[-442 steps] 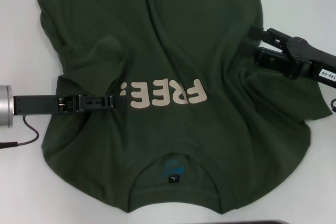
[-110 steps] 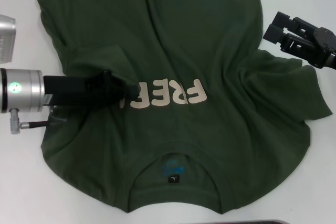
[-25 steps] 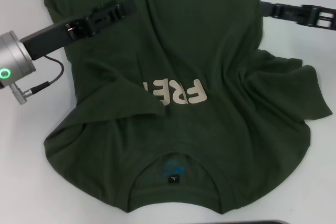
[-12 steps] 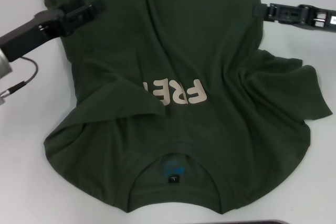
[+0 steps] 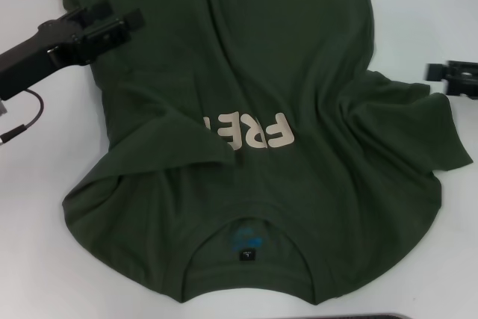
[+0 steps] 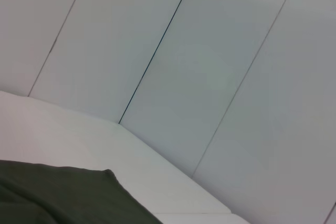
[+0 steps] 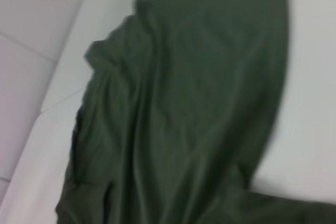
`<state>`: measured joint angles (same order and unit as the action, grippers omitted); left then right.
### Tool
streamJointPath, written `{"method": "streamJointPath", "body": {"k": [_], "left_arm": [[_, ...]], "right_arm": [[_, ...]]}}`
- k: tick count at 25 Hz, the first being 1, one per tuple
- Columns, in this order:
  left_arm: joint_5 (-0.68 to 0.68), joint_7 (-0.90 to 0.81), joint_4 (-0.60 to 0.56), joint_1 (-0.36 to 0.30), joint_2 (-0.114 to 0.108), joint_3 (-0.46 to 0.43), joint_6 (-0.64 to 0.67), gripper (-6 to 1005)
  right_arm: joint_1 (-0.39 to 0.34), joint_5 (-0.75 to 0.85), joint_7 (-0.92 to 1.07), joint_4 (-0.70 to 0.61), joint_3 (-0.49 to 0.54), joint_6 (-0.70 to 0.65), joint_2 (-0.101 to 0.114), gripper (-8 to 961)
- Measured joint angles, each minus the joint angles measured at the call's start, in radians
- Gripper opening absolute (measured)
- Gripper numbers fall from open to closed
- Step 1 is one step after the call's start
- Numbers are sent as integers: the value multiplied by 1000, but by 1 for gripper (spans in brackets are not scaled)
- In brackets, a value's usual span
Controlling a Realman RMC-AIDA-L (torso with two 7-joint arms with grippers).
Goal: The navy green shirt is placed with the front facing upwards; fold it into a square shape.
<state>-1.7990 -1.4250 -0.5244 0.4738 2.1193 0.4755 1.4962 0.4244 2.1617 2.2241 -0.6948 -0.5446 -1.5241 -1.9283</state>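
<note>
The navy green shirt lies spread on the white table, collar nearest me with a blue print and small black tag inside it. Its left sleeve is folded inward and covers the end of the cream letters. My left gripper hovers over the shirt's left edge at the far left, fingers apart, holding nothing. Only the tip of my right gripper shows, at the right border beside the right sleeve. A shirt corner appears in the left wrist view, and shirt cloth fills the right wrist view.
The left arm's cable hangs over bare table left of the shirt. A dark object's edge shows at the near border. Pale wall panels rise behind the table.
My left gripper has drawn back leftward across the shirt's upper left. My right gripper has pulled away to the right and nearer, now mostly out of the head view. The shirt's left sleeve now covers the end of the letters.
</note>
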Motion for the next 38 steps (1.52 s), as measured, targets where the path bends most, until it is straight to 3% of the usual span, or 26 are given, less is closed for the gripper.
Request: {"method": "streamJointPath", "body": {"k": [7,12,25,38], "left_arm": [[0,-1,3,3,5,0,7,887],[19,-4,4,1,5,0,8,888],[41,-6,12,-3,9,-2,6,888],[48,-1,12,-3,16,-2,-3,887]], "right_arm": [[-86,7,16,-59,60,-72,10,886],[-108,8,-7,-55,65,-67,4,879],[-66,18,-35,-36,53,7,-26,867],[-47,54,-54,3,53,38,-33,856]]}}
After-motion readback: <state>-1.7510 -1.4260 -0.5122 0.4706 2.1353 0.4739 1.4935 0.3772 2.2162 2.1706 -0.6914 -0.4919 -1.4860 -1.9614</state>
